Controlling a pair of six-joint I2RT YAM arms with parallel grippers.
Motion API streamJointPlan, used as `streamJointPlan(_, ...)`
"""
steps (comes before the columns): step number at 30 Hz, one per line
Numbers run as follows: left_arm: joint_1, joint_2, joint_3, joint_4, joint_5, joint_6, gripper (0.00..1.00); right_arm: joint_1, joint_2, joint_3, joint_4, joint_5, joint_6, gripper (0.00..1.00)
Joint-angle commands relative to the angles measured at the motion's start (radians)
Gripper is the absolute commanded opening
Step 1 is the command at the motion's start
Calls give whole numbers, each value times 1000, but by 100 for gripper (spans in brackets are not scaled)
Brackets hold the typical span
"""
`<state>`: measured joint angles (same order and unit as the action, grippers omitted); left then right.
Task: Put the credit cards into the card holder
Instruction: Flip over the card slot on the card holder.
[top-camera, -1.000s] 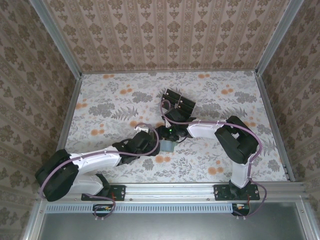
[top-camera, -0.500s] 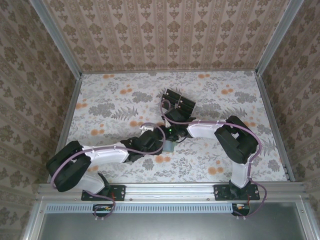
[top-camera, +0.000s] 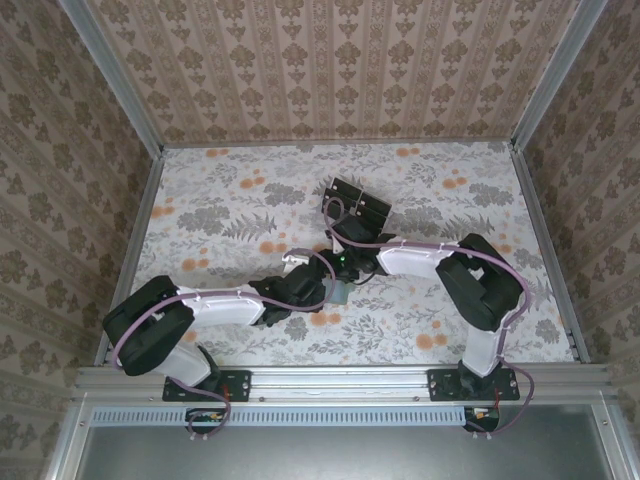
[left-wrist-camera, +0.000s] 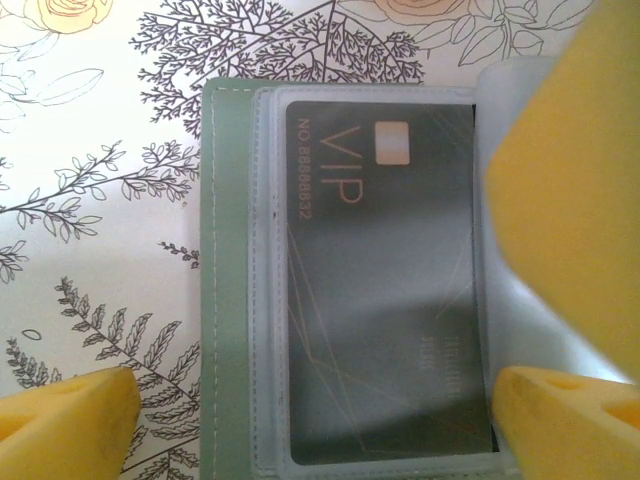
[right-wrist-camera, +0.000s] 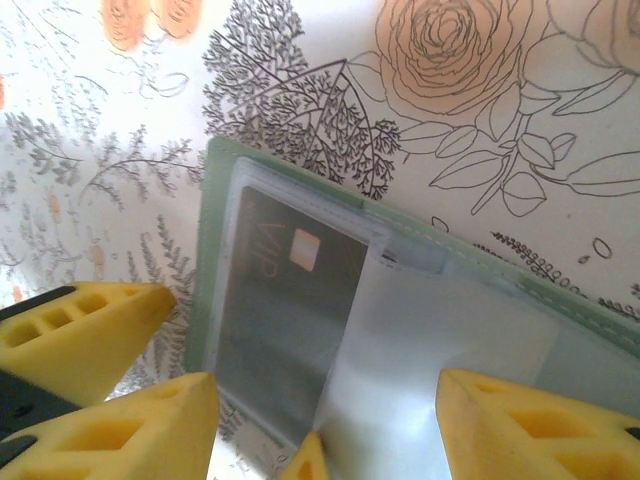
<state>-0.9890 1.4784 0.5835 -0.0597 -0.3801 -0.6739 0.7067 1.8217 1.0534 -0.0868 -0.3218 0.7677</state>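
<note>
Near the middle of the table (top-camera: 215, 200), the left gripper (left-wrist-camera: 310, 400) has moved in with jaws wide around the green wallet (left-wrist-camera: 228, 300), the right gripper (right-wrist-camera: 325, 390) stands half open over it, and one black card (left-wrist-camera: 380, 300) sits inside, so other cards (top-camera: 357, 203) still wait.

top: high, from near edge | wrists: close, both over card holder (left-wrist-camera: 228, 300)

Floral table (top-camera: 220, 210), patterned walls (top-camera: 330, 70), metal rail (top-camera: 340, 378)
</note>
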Motion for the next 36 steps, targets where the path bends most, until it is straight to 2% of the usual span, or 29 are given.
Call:
streamJointPlan(1, -5, 22, -3, -52, -32, -21, 100, -10, -83, -27, -25, 31, 32, 62)
streamJointPlan(18, -7, 15, -20, -48, -32, -40, 100, -10, -88, -114, 27, 41, 67, 62)
streamJointPlan(26, -6, 3, -18, -52, -35, -35, 100, -5, -25, -69, 54, -15, 67, 62)
streamJointPlan(30, -4, -53, -10, -84, -53, -30, 100, 6, -12, -28, 38, -28, 61, 62)
streamJointPlan(36, 12, -232, -10, -159, -105, -36, 100, 25, -20, 25, -4, -27, 51, 62)
